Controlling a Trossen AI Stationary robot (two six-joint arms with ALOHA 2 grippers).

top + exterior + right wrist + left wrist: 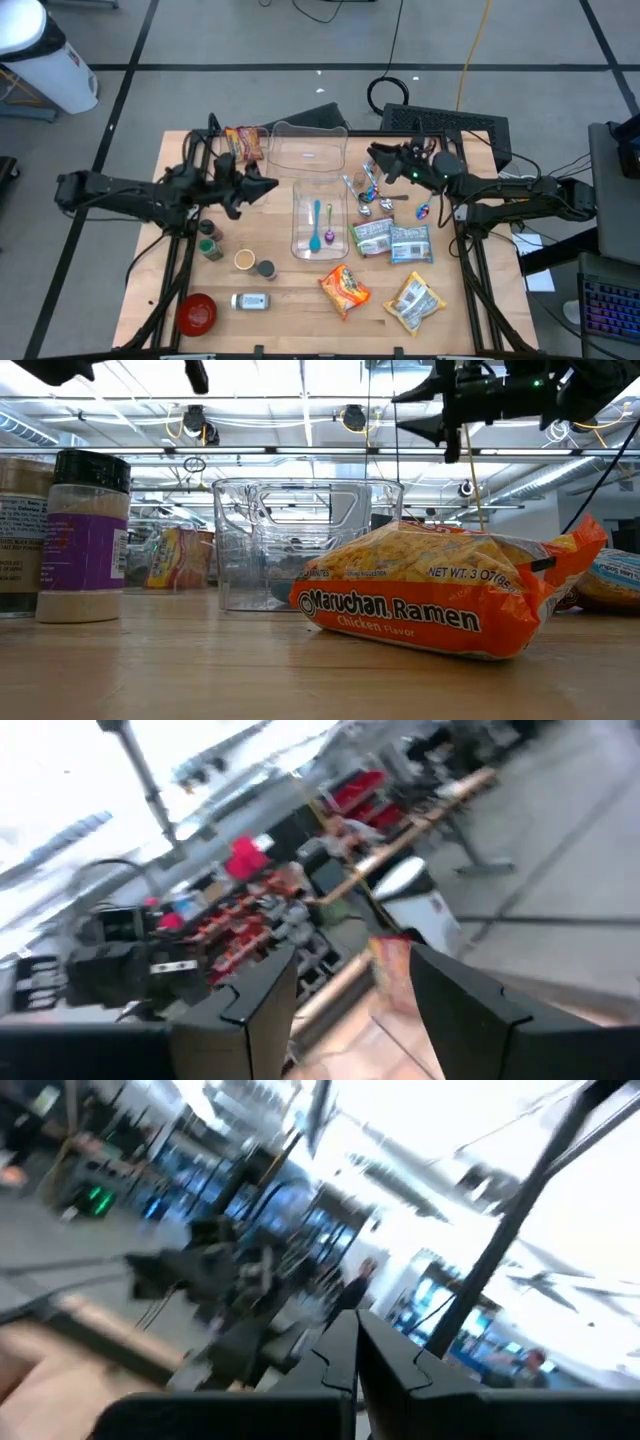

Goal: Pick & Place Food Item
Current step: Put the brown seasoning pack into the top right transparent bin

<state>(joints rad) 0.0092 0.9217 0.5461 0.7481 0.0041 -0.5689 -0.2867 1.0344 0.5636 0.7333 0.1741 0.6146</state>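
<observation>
Ramen packet: flat on table, near front edge, well apart from both hands; long axis diagonal.
Hidden: nothing cut off by low view's frame.
Right hand: raised beside clear bin, fingers apart, holding nothing.
Left hand: raised at bin's other side, fingers closed, empty.

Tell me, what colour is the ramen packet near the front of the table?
The ramen packet is orange with yellow; the low view shows it best.

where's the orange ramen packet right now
In the high view the orange ramen packet lies near the table's front edge, right of centre, just below the clear bin and left of the crinkled yellow packet.
</observation>
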